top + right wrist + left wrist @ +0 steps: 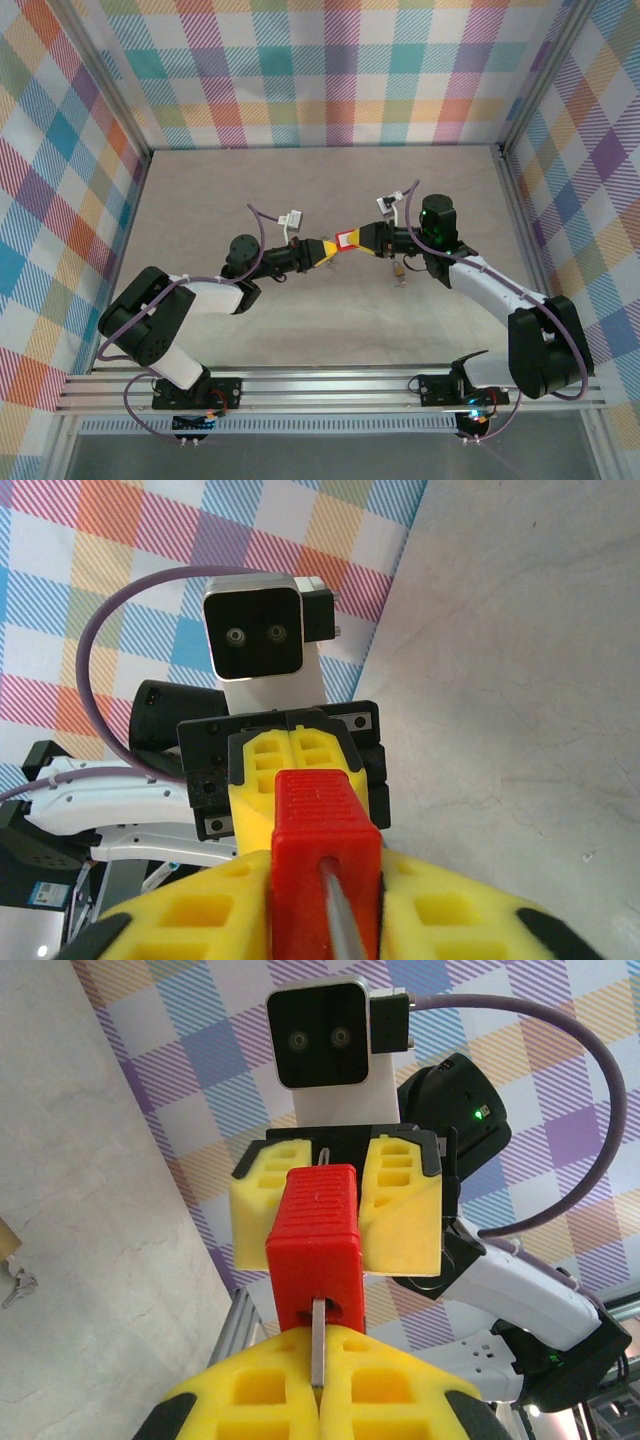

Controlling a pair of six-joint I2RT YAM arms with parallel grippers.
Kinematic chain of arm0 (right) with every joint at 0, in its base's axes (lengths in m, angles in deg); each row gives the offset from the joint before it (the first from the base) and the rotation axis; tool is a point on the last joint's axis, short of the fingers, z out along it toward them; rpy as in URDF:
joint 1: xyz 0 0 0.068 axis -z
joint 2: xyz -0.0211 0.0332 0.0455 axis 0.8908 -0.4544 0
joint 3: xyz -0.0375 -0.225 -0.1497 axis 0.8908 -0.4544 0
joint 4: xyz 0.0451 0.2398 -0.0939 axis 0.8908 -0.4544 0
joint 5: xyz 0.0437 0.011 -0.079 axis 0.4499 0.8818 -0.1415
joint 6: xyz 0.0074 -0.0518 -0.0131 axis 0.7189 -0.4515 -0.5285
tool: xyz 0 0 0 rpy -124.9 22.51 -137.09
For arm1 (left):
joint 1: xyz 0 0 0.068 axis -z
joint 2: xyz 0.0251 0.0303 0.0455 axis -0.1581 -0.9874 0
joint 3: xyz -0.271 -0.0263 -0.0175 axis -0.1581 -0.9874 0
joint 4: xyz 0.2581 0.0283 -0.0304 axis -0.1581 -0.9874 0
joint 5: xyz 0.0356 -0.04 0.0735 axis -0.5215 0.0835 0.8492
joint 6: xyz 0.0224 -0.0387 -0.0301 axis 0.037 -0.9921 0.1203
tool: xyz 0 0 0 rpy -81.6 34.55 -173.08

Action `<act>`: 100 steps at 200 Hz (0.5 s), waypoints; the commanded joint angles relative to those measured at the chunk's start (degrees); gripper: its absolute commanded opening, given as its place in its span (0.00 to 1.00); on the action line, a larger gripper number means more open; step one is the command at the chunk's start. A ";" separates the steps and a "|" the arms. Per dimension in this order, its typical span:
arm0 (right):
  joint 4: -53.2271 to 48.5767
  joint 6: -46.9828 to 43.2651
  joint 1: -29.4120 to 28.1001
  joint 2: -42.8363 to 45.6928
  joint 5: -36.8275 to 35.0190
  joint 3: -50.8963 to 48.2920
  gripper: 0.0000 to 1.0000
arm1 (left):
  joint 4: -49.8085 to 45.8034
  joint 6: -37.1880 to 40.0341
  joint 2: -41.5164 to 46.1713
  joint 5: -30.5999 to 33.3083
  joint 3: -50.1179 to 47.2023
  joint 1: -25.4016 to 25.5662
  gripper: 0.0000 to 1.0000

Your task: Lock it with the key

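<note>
Table [300, 180]: bare grey surface; a small brass-coloured item [400, 270] lies just near-right of the meeting grippers, too small to identify.
Right gripper [362, 238]: comes in from the right; its yellow fingers are opening around the padlock, loosening their hold.
Left gripper [326, 250]: comes in from the left; its jaws are fully closed, pinching the key.
Padlock [315, 1240]: red body held in the air over the middle of the table, between the two grippers. It looks hard, stiff and smooth-sided, so a grip across its flat sides should stop it slipping.
Key [317, 1345]: a thin metal blade running from the left fingers into the padlock's near face. It is probably light and stiff but prone to pivoting, so it is best pinched flat on its head.
</note>
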 commanded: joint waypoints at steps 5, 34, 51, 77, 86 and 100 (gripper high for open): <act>3.74 -0.11 -1.27 1.12 1.97 -0.38 0.30 | 2.17 1.28 -0.38 0.14 1.17 0.30 0.00; 4.31 0.14 -2.27 0.64 2.06 -0.28 0.36 | 2.13 1.32 -0.44 0.26 1.17 0.34 0.00; 4.42 0.15 -2.72 0.51 2.03 -0.05 0.37 | 2.15 1.44 -0.47 0.22 1.16 0.34 0.00; 4.57 0.13 -3.16 0.33 2.05 -0.08 0.29 | 2.09 1.40 -0.72 0.24 1.16 0.34 0.00; 4.58 0.19 -3.17 0.24 1.99 -0.07 0.27 | 2.15 1.33 -0.73 0.21 1.08 0.34 0.00; 4.77 0.20 -3.26 0.16 1.91 -0.03 0.22 | 2.14 1.41 -0.73 0.24 0.99 0.30 0.00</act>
